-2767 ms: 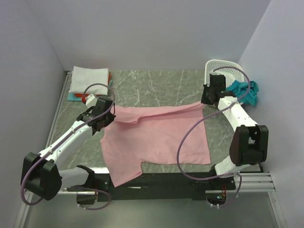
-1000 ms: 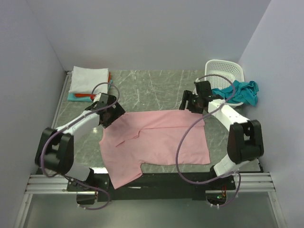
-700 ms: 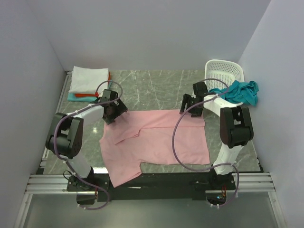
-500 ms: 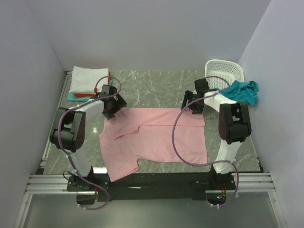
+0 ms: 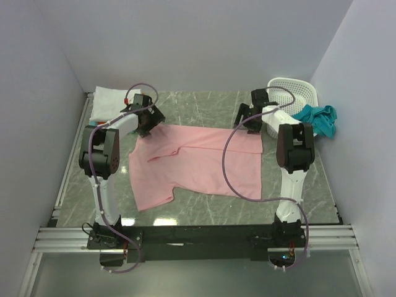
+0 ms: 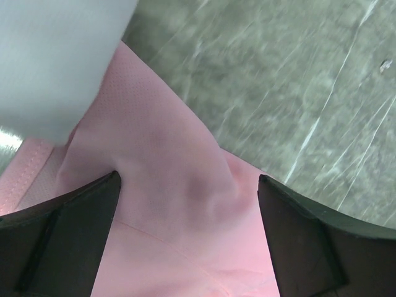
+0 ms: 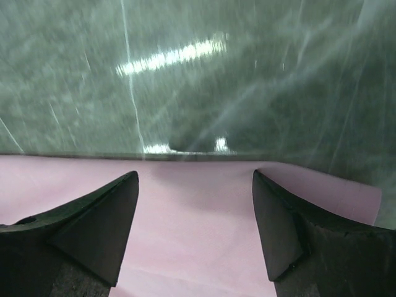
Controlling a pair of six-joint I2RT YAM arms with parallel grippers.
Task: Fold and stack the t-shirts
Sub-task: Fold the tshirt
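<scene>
The pink t-shirt (image 5: pixel 201 162) lies spread flat on the marble table, its far hem toward the back. My left gripper (image 5: pixel 147 122) stands open over its far left corner, with pink cloth (image 6: pixel 167 154) under and between the two dark fingers (image 6: pixel 68 232). My right gripper (image 5: pixel 249 119) stands open over the far right corner, and the shirt's edge (image 7: pixel 198 210) runs between its fingers (image 7: pixel 93 229). A folded white t-shirt (image 5: pixel 106 99) sits at the back left. A teal t-shirt (image 5: pixel 318 117) hangs from the basket.
The white lattice basket (image 5: pixel 296 90) stands at the back right beside the wall. Bare marble table (image 5: pixel 198 105) runs behind the pink shirt. A blurred pale shape (image 6: pixel 55 55) fills the left wrist view's upper left. Both arms reach far back from their bases.
Both arms have stretched toward the back of the table, and the pink shirt has slid back with them, off the near edge. Both grippers have opened.
</scene>
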